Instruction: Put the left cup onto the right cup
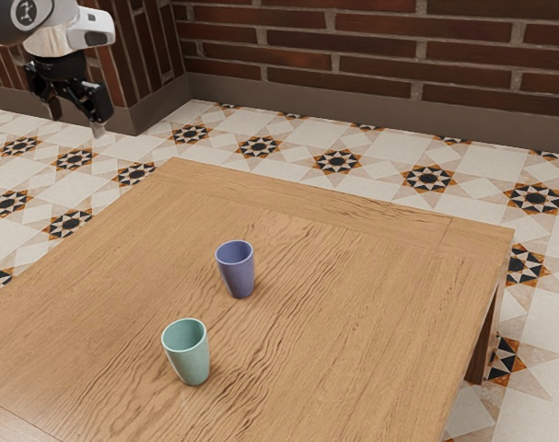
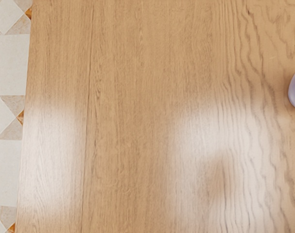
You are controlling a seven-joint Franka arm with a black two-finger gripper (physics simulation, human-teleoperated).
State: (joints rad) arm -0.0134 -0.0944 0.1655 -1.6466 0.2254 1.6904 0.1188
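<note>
A pale teal plastic cup [image 1: 185, 350] stands upright near the front of the light wooden worktop [image 1: 371, 295]. It sits to the exterior view's left of an upright lavender plastic cup [image 1: 235, 268], a little apart from it. If the teal one is the cup to lift, it calls for a descent from straight above and a firm pinch across its rim. Far behind, the black two-finger end effector [image 1: 76, 115] hangs high, fingers spread and empty, well apart from both cups.

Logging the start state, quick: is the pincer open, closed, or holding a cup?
Pincer: open, holding nothing.
</note>
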